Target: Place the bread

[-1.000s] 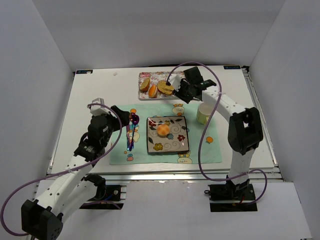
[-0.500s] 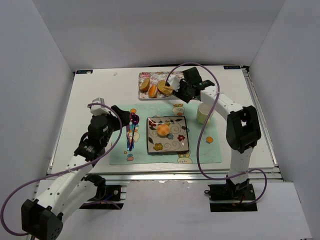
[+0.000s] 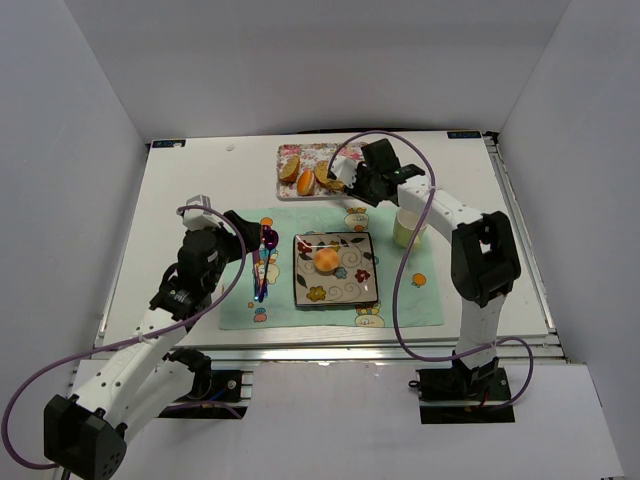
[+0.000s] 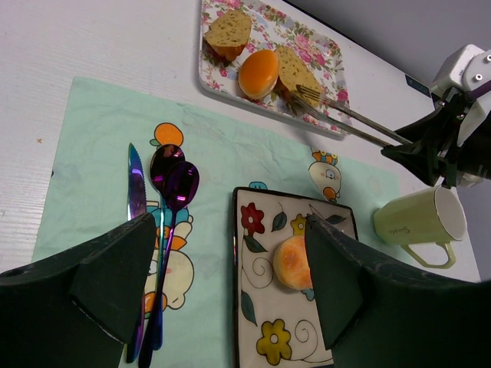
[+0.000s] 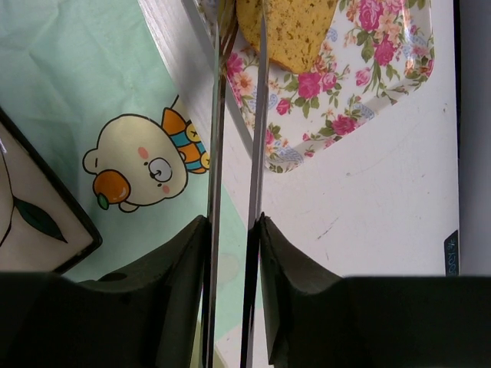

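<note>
Two bread slices (image 4: 228, 31) (image 4: 294, 70) and an orange bun (image 4: 258, 70) lie on the floral tray (image 3: 322, 151) at the back. My right gripper (image 3: 357, 181) (image 5: 232, 222) is shut on metal tongs (image 5: 256, 146) (image 4: 353, 123). The tongs' tips rest at the right-hand slice (image 5: 291, 27); whether they pinch it is hidden. Another round bun (image 3: 326, 260) (image 4: 291, 262) sits on the flowered square plate (image 3: 303, 291) (image 4: 257, 322). My left gripper (image 3: 245, 232) (image 4: 230, 253) hovers open above the placemat, holding nothing.
A pale green cup (image 3: 408, 226) (image 4: 418, 222) stands right of the plate, under the right arm. A knife (image 4: 136, 180) and two purple spoons (image 4: 173, 180) lie on the green placemat (image 3: 400, 300) left of the plate. White walls enclose the table.
The right gripper has barely moved with the tongs, keeping their tips at the right-hand bread slice. The left arm stays still.
</note>
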